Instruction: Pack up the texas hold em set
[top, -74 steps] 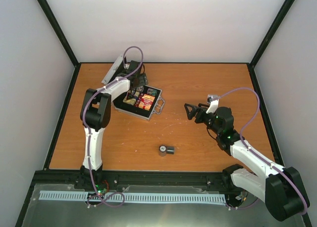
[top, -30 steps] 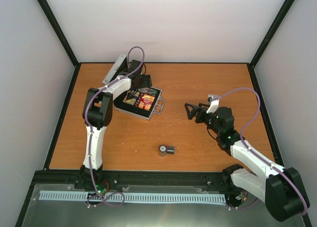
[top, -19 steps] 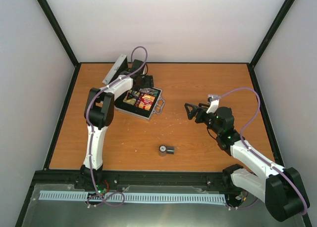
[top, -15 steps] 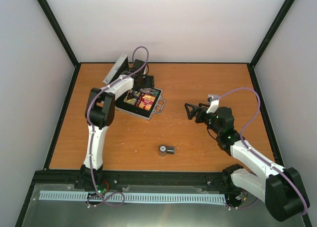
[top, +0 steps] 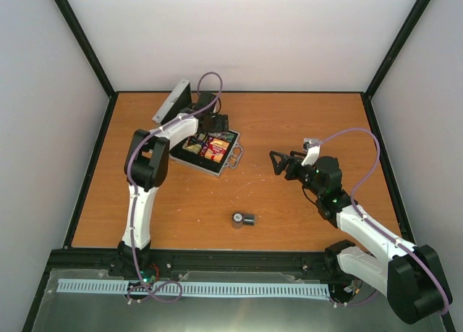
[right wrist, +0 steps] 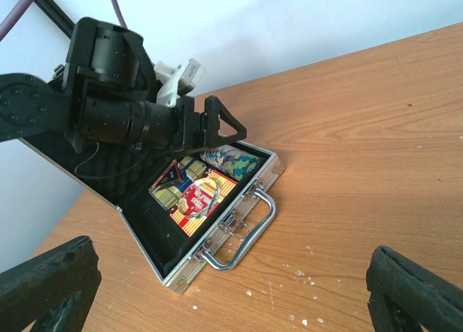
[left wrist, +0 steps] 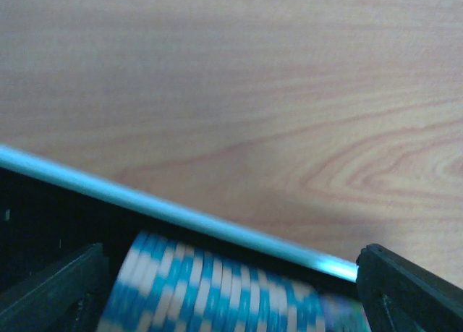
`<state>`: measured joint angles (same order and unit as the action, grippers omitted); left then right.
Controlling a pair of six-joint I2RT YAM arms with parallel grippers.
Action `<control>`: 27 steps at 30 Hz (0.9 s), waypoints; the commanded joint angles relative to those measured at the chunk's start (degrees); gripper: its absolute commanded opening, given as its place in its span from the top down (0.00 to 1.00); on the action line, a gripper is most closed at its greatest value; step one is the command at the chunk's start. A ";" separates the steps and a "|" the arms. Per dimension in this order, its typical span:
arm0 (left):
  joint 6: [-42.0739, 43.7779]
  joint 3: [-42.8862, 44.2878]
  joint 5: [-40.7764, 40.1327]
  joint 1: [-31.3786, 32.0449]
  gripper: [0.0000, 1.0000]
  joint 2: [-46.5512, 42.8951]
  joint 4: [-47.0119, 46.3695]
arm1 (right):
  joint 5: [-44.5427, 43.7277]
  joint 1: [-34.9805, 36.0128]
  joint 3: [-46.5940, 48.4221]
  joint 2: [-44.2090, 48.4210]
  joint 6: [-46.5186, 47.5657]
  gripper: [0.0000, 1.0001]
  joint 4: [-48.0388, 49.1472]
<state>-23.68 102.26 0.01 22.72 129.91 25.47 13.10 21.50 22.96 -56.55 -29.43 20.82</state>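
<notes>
The silver case (top: 217, 166) lies open at the table's back left, its black-lined lid (top: 173, 100) tilted up behind it. In the right wrist view the case (right wrist: 239, 202) holds card boxes (right wrist: 189, 202), a red-edged triangle (right wrist: 171, 174), a clear round button (right wrist: 205, 189) and striped chips (right wrist: 230, 160); its handle (right wrist: 246, 234) faces me. My left gripper (top: 215, 122) is open and empty over the case's far right corner, above blue-and-white chips (left wrist: 202, 281) and the silver rim (left wrist: 181, 213). My right gripper (top: 278, 162) is open and empty, well right of the case.
Two small dark round pieces (top: 242, 219), one with a pale face, lie on the table in front, between the arms. White crumbs (right wrist: 304, 274) dot the wood near the handle. Black frame posts and pale walls close in the table.
My left gripper has moved right along the back of the case, from the lid to the chip corner. The lid now stands a little more upright. The right arm has not moved.
</notes>
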 commanded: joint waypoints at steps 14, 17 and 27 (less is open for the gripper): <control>1.59 -26.40 2.23 2.80 0.00 -26.17 -20.16 | 0.39 -0.49 0.16 -0.43 0.17 0.00 1.52; 1.78 -31.01 4.38 3.22 0.02 -31.70 -20.97 | 0.45 -0.49 0.32 -0.56 0.12 0.00 1.52; 3.12 -46.48 0.58 13.92 0.07 -48.50 -16.99 | 0.68 -0.49 0.66 -1.52 -0.53 0.00 1.45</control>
<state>-22.74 59.77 2.85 32.14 86.17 6.61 13.26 21.50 22.96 -57.60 -29.47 20.82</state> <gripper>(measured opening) 0.934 0.999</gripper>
